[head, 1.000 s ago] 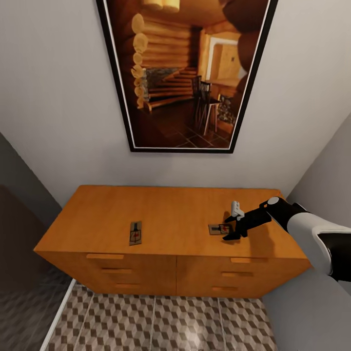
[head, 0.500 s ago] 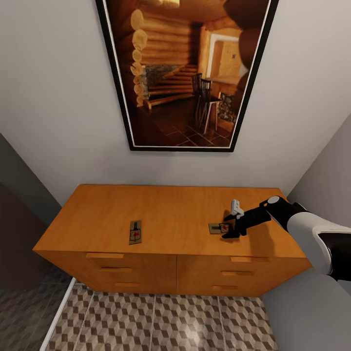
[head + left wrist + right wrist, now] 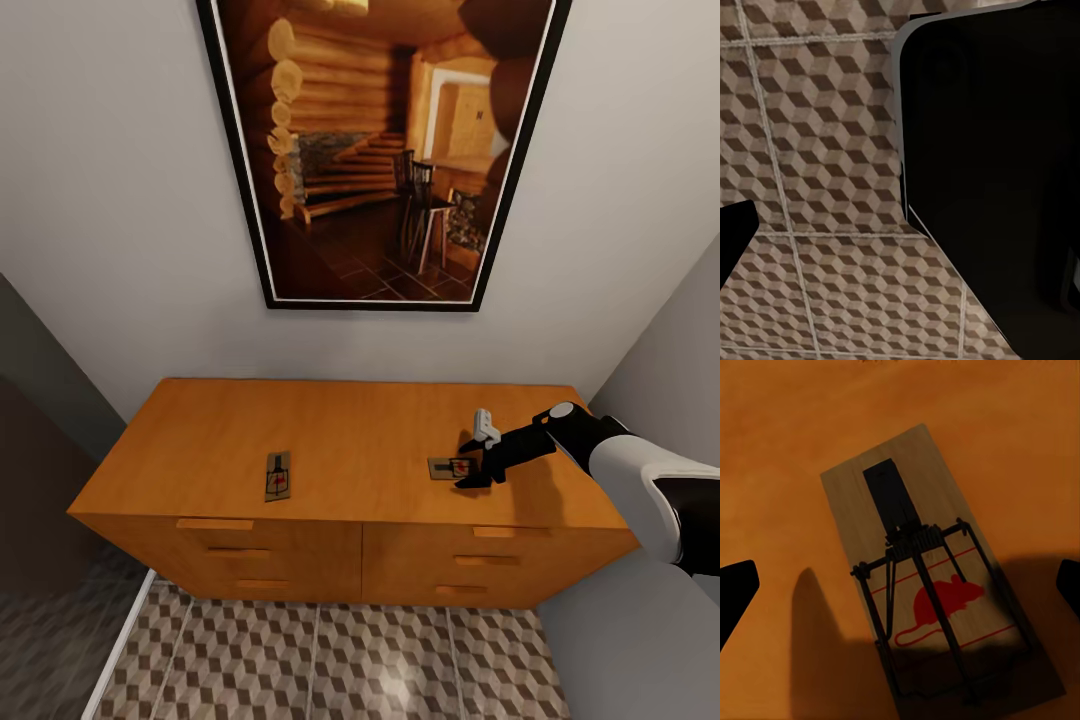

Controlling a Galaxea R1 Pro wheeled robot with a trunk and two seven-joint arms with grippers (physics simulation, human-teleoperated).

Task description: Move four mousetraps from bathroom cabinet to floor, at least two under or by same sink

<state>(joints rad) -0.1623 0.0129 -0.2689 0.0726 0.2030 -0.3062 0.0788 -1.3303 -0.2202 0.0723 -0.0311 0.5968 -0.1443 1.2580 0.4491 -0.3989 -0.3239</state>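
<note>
While the right gripper [image 3: 478, 462] hangs low over the cabinet [image 3: 350, 440], a mousetrap [image 3: 448, 468] lies flat on the cabinet top right under it. In the head view the dark fingers reach down over the near end of this trap, and I cannot tell if they touch it. In the right wrist view the trap [image 3: 934, 585] sits between two dark fingertips [image 3: 735, 596], one far off at each side, so the jaws are spread wide and hold nothing. That close view also shows what the head view is too far away to show: a red mouse picture, thin red lines, a black plate and dark wire bars on pale wood. A shadow falls over one end of the trap. A second mousetrap [image 3: 278, 476] lies flat on the left part of the cabinet top, well apart from the first. A big framed picture [image 3: 380, 150] hangs on the wall above. The floor [image 3: 330, 665] with its cube tiles runs in front of the drawers. In the left wrist view, the floor [image 3: 817, 150] shows beside a big black part of the robot, and I cannot tell how the left gripper's jaws stand.
</note>
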